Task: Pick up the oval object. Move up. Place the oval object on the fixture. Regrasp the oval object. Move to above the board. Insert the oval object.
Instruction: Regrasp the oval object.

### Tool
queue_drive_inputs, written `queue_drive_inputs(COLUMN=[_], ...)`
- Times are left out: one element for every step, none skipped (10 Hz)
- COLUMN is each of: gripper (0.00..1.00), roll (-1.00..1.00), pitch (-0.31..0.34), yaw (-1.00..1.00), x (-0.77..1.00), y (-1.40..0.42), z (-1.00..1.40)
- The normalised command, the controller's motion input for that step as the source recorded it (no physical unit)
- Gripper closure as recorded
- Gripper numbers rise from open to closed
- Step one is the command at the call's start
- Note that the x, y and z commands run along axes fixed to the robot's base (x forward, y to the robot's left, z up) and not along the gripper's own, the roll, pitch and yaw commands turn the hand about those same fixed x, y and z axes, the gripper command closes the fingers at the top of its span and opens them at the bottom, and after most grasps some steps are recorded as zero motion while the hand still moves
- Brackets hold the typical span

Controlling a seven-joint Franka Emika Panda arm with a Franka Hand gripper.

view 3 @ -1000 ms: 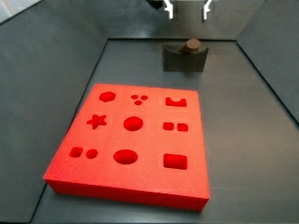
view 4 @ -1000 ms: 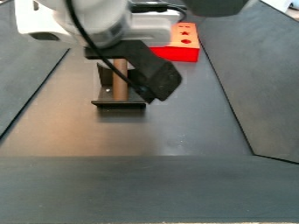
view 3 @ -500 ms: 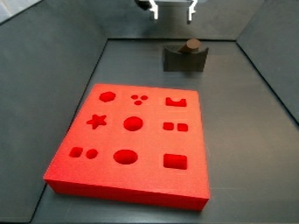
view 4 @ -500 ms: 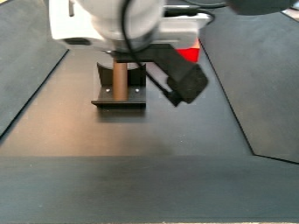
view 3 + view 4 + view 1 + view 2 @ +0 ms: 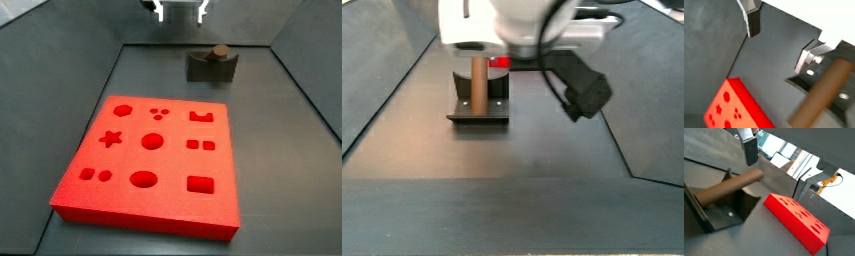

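Note:
The oval object, a slim brown peg (image 5: 214,50), lies in the notch of the dark fixture (image 5: 207,70) at the back of the floor. Both wrist views show the peg (image 5: 731,185) (image 5: 824,95) resting on the fixture (image 5: 721,215), with nothing gripping it. My gripper (image 5: 179,12) hangs high, to the left of the fixture in that side view and off the peg. It is open, and only bare floor shows between its fingers (image 5: 751,20) (image 5: 750,152). The red board (image 5: 151,165) with shaped holes lies nearer the front.
Dark walls slope up around the floor on both sides and at the back (image 5: 187,30). In a side view the arm's body (image 5: 516,25) hides most of the board, leaving a red sliver (image 5: 500,63) behind the fixture (image 5: 478,118).
The open gripper has drifted sideways away from above the fixture, leftward in a side view. The peg stays on the fixture and the board has not moved.

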Motion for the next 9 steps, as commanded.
queue_drive_inputs(gripper=[0.00, 0.00, 0.00, 0.00, 0.00, 0.00, 0.00, 0.00, 0.00], roll=[1.00, 1.00, 1.00, 1.00, 1.00, 1.00, 1.00, 1.00, 1.00], pitch=[-0.006, -0.022, -0.053, -0.075, -0.105, -0.119, -0.153, -0.164, -0.184], yaw=[-0.92, -0.92, -0.92, -0.93, -0.93, -0.93, -0.93, -0.93, -0.93], x=[-0.27, -0.20, -0.13, -0.13, -0.12, -0.10, -0.06, -0.05, -0.03], y=[-1.00, -1.00, -1.00, -1.00, -0.85, -0.72, -0.37, -0.22, -0.03], z=[-0.24, -0.20, -0.17, -0.16, -0.10, -0.07, -0.02, -0.01, 0.00])
